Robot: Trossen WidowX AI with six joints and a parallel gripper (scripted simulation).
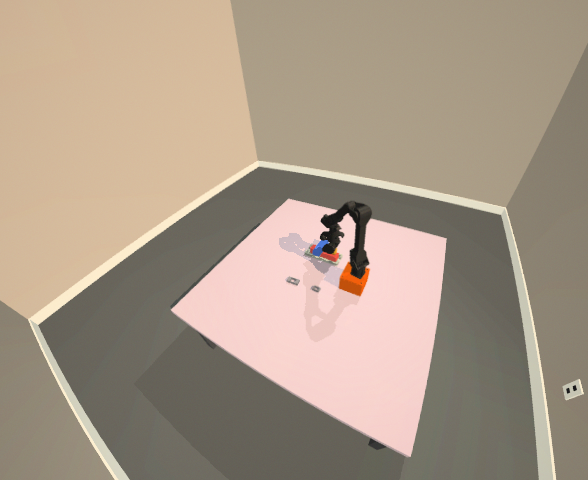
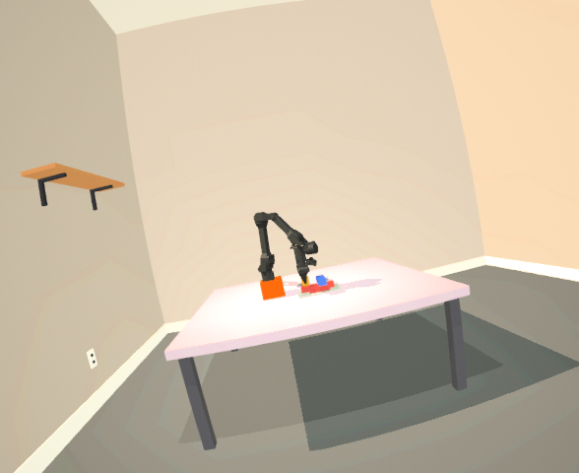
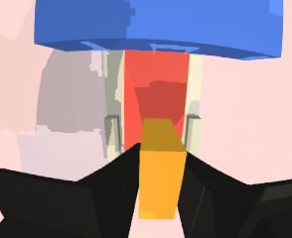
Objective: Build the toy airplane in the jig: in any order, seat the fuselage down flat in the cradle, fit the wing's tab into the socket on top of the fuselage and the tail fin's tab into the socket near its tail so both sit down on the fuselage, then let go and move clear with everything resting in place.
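Note:
The red fuselage point(image 1: 331, 256) point(image 2: 317, 289) point(image 3: 156, 69) lies lengthwise in the pale cradle point(image 1: 307, 253) point(image 2: 305, 295) point(image 3: 195, 94) and looks flat. The blue wing point(image 1: 319, 248) point(image 2: 321, 280) point(image 3: 161, 22) lies across the top of the fuselage; its tab and socket are hidden. My gripper point(image 1: 332, 249) point(image 2: 304, 279) point(image 3: 156, 150) points down over the tail end, shut on the yellow-orange tail fin point(image 2: 305, 282) point(image 3: 161, 185). The fin is upright and in line with the fuselage. Its lower end is at or just above the fuselage; the fingers hide its tab and the tail socket.
Two small grey holders point(image 1: 292, 280) point(image 1: 315, 288) sit on the pink table point(image 1: 366, 351) point(image 2: 243, 320), apart from the cradle. The arm's orange base block point(image 1: 353, 280) point(image 2: 272, 288) stands near the tail end of the cradle. A wooden shelf point(image 2: 78, 176) is on the wall.

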